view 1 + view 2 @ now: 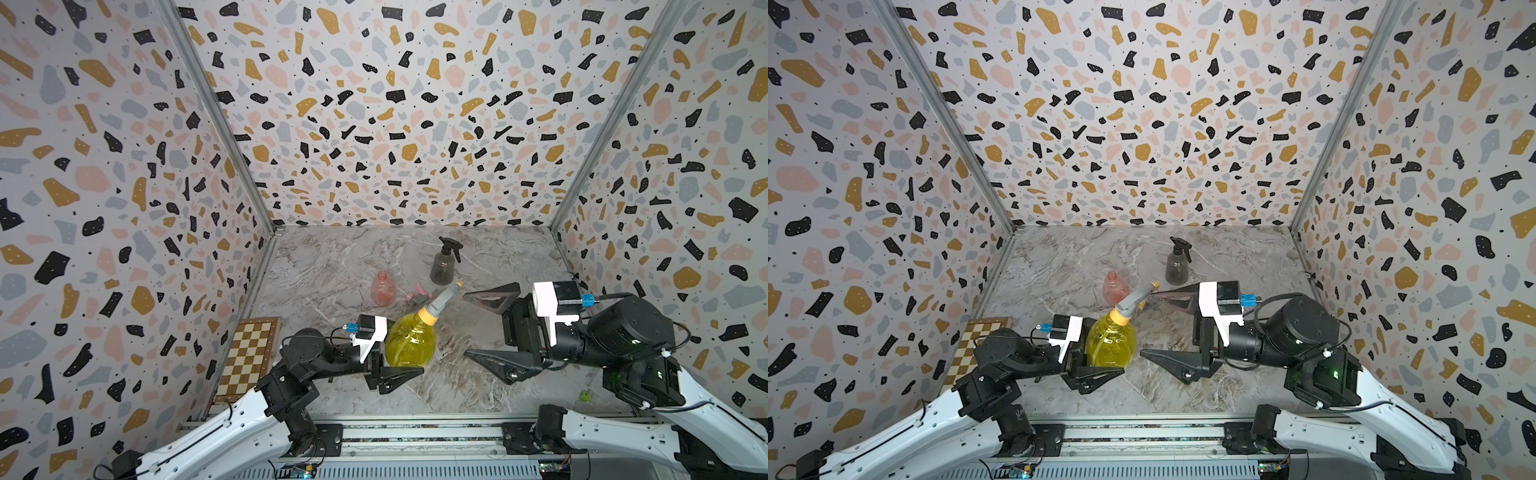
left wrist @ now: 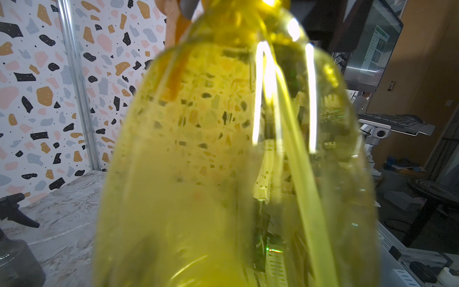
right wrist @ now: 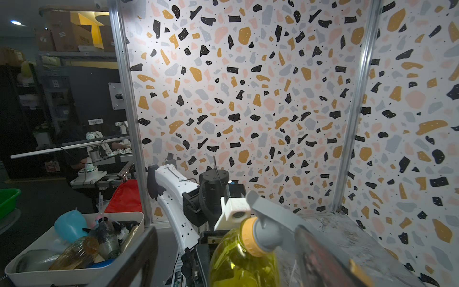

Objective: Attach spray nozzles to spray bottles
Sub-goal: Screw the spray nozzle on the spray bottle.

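My left gripper point(image 1: 409, 361) is shut on the round yellow bottle point(image 1: 410, 340) point(image 1: 1111, 343) point(image 2: 223, 161), which fills the left wrist view. A grey nozzle with a yellow-orange collar point(image 1: 442, 301) point(image 1: 1133, 301) point(image 3: 267, 229) sits on its neck, leaning toward the right arm. My right gripper point(image 1: 464, 325) point(image 1: 1150, 323) stands open just to the right of the bottle, holding nothing. The smoky dark-grey bottle point(image 1: 442, 266) point(image 1: 1176, 266) stands at the back with the black nozzle point(image 1: 451, 245) on it. The pink bottle point(image 1: 382, 289) point(image 1: 1115, 289) stands without a nozzle. The pink-and-grey nozzle point(image 1: 417, 297) lies beside it.
A chessboard point(image 1: 249, 357) point(image 1: 976, 347) lies along the left wall beside my left arm. A small green object point(image 1: 585, 395) sits near the front right edge. Patterned walls close three sides. Outside the enclosure, a white bin point(image 3: 22, 273) holds several bottles.
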You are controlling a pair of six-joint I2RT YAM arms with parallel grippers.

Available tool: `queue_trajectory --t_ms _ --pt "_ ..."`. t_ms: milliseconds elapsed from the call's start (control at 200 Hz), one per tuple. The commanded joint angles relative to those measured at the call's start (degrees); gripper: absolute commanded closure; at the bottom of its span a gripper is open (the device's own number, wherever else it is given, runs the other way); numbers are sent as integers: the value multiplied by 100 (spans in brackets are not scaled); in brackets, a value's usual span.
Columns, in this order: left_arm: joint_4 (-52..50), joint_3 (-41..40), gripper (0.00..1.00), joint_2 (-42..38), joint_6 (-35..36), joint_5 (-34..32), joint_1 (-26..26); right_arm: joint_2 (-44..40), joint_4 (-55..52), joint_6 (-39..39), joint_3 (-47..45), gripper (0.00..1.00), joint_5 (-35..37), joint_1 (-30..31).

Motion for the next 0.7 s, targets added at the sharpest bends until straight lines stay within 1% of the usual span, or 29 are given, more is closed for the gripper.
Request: queue_trajectory --t_ms 0,80,130,165,220,270,390,511,591,691 --pt "446 -55 100 -70 26 361 9 70 162 135 -156 12 -496 -580" --pt "501 -79 100 -96 -12 451 9 148 305 371 -206 11 -1145 -1121" --pt "503 -83 100 -96 -14 475 9 182 459 521 -286 11 -1488 -1389" --pt "488 -82 100 -104 -27 452 9 216 579 628 -329 11 -1849 -1540" --pt "441 -85 100 -115 -8 362 9 268 772 748 -367 11 -2371 -1635" --pt "365 -86 100 -121 6 221 9 300 856 776 -358 12 -2637 -1635" --pt "219 -68 100 -87 60 -17 4 383 782 753 -286 19 -2728 -1631" --pt "-10 41 100 10 144 -150 8 499 659 725 -230 32 -2759 -1626" --pt "-181 114 100 79 218 -224 9 545 587 720 -195 38 -2696 -1627" --pt "-291 157 100 141 258 -295 9 616 422 674 -137 42 -2593 -1629"
